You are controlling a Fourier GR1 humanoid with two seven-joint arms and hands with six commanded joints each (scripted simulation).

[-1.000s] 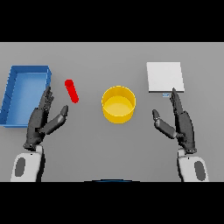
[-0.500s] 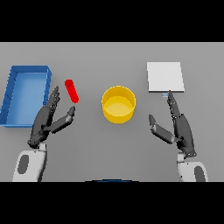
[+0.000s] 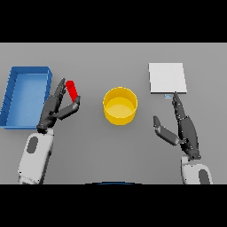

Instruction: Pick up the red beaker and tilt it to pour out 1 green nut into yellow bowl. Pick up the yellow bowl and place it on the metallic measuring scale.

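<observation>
Red beaker (image 3: 72, 90), a small red cylinder, stands upright on the grey worktop (image 3: 111, 150) just right of the blue rectangular plastic tray (image 3: 10, 101), which sits at the far left of the view with its open inside facing up. The robot's left hand (image 3: 56, 108) is right at the beaker: its dark straight fingers reach up along the beaker's left side, with their tips close to its upper end, and the thumb points out below and to the right of it, so the beaker stands in the gap between them; the hand is spread, not closed round anything, and whether the fingers actually touch the beaker cannot be told. Near the middle of the worktop, well apart from the beaker, stands the round yellow bowl (image 3: 120, 105), upright, its inside plain yellow. Further right and higher in the view lies the flat, pale square metallic measuring scale (image 3: 167, 78), apart from the bowl. Below it the right hand (image 3: 184, 128) rests with relaxed straight fingers pointing toward the scale's lower edge, thumb out toward the bowl, holding nothing.
</observation>
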